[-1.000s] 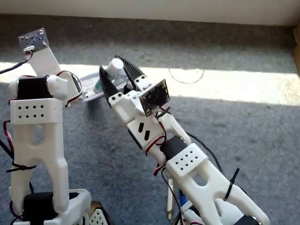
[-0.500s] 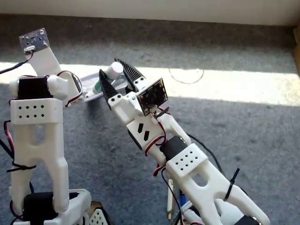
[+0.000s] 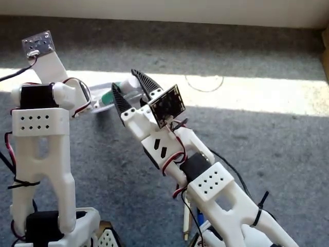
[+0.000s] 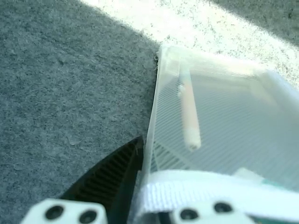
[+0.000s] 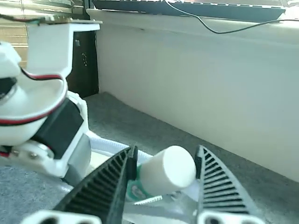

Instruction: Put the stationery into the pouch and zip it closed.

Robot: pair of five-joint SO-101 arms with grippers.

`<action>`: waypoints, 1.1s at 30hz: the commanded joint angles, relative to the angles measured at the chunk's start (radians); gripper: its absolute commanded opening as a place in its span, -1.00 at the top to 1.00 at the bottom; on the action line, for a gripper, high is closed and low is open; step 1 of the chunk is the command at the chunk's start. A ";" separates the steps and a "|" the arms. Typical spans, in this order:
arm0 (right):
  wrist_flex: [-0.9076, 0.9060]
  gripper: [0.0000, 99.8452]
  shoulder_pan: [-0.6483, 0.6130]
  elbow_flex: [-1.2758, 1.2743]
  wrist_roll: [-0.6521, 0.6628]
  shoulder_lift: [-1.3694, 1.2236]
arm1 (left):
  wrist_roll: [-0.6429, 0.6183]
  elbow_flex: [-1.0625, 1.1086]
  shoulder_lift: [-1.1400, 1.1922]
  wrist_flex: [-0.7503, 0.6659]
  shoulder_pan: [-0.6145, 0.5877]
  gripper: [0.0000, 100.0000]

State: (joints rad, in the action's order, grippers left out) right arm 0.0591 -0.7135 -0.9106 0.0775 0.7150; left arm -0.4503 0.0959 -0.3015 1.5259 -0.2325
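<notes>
Grey carpet (image 3: 267, 164) below, sun stripe (image 3: 257, 92) across it. Clear pouch (image 4: 233, 121) over that stripe, edge pinched tight in left gripper (image 4: 145, 163). Inside pouch, from left wrist: pale stick (image 4: 189, 116), hint of green. Just above pouch, right gripper (image 5: 167, 151) part open around white cylinder (image 5: 168, 171), plain from right wrist, half hidden from high view.

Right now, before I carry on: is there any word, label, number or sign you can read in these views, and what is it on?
No text can be read in any view.
glue stick: its green label band has pale marks, too blurred to read.
board on the right arm's wrist: no legible print.
pouch and the pale stick inside it: no print visible.
</notes>
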 commanded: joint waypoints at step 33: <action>-0.524 0.62 0.038 0.315 0.091 0.449 | 0.009 0.005 0.018 -0.014 -0.022 0.93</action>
State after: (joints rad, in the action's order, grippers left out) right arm -0.3890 -0.6874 -0.7004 0.1588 1.1262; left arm -0.4503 0.0959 -0.3015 1.5228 -0.2355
